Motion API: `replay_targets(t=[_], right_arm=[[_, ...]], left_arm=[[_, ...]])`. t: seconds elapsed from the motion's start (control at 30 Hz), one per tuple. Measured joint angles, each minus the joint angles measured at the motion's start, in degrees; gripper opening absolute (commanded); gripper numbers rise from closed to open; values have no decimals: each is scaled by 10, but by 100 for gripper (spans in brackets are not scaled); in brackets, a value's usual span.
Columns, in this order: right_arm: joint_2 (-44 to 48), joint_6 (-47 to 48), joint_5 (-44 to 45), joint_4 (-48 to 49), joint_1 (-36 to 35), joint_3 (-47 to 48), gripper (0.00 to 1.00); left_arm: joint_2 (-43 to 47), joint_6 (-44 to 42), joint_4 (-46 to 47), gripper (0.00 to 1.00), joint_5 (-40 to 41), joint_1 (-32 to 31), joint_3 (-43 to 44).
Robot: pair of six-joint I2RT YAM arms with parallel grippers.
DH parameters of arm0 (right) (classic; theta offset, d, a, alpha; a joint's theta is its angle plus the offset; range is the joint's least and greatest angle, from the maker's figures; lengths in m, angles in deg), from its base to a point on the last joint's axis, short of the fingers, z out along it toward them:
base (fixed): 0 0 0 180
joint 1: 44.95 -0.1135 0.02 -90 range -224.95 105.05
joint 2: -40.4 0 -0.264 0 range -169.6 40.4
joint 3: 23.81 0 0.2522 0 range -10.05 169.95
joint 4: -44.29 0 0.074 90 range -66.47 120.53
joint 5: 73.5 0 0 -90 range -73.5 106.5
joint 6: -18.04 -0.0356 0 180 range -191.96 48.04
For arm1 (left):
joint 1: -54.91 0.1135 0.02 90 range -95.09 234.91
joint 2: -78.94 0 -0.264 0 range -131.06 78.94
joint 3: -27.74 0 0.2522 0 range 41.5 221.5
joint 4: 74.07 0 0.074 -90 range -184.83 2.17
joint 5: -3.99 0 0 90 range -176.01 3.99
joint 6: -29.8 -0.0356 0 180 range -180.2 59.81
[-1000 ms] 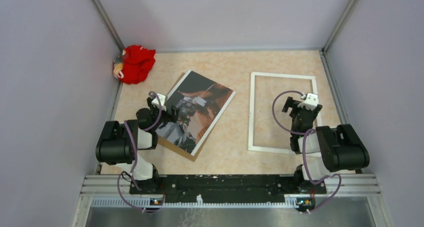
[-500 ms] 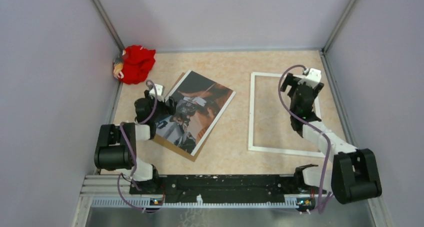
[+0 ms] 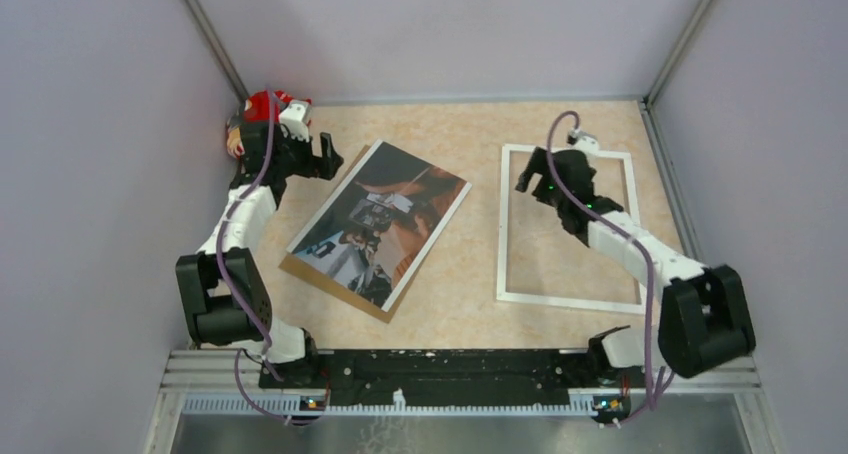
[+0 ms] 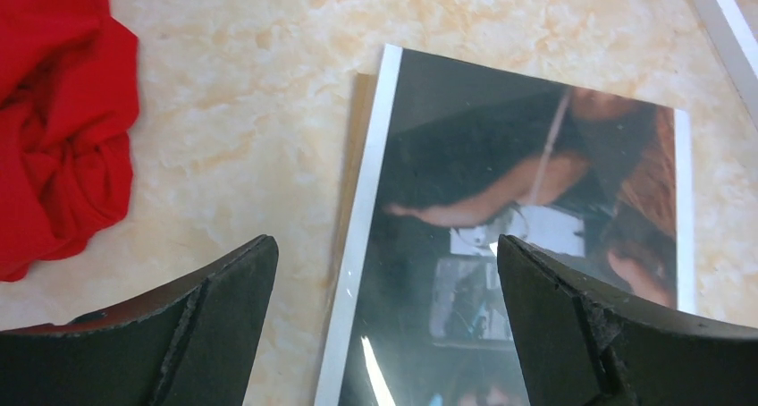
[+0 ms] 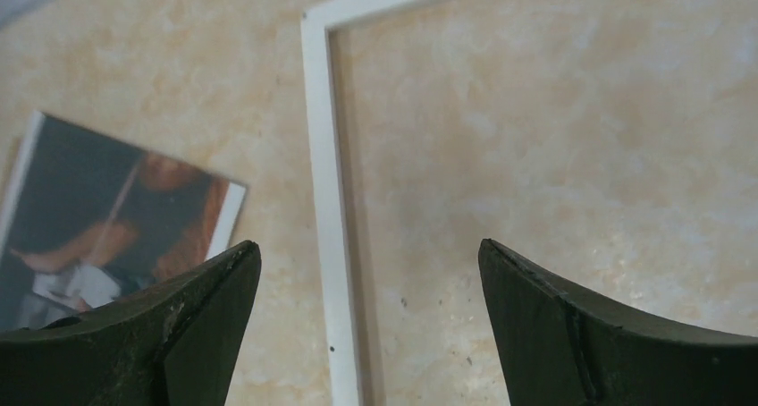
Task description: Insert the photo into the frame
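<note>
A: "Your left gripper (image 3: 328,157) hung wide open and empty beside the photo (image 3: 385,224), a glossy, dark, white-bordered print left of the white frame (image 3: 503,224)."
B: "Your right gripper (image 3: 530,177), open and empty, had swung left over the frame's far corner."

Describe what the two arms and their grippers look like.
The left arm and right arm have white links between chunky black joints, with a purple cable looping along each. The left gripper and right gripper have broad, matte black fingers tapering to blunt tips.
</note>
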Motion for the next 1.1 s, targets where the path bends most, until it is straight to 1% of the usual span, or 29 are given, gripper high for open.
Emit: replay_targets(t=[0.07,0.17,0.23,0.47,0.53,0.6,0.73,0.8,0.9,1.1], right_arm=[[-59,-7,42,-50,-50,41,95],[-101,-17,91,-102,-124,53,94],[-130,-26,113,-132,-162,63,91],[-236,-69,195,-192,-247,99,82],[-261,-87,217,-209,-266,106,77],[-276,-108,241,-218,-284,110,70],[-285,-136,261,-215,-304,110,52],[-288,-149,265,-210,-310,110,40],[-290,-160,268,-210,-313,110,26],[-288,-159,261,-208,-313,109,0]], left_arm=[[-5,-5,-47,99,-9,0,26],[-6,-10,-93,99,-14,0,44],[-7,-17,-120,99,-12,0,48],[-20,-46,-188,99,9,0,56],[-22,-54,-202,99,15,0,56],[-22,-61,-212,99,22,0,56],[-22,-71,-217,99,28,0,56],[-22,-75,-221,99,28,0,56],[-22,-80,-226,99,27,0,56],[-22,-82,-235,99,17,0,56]])
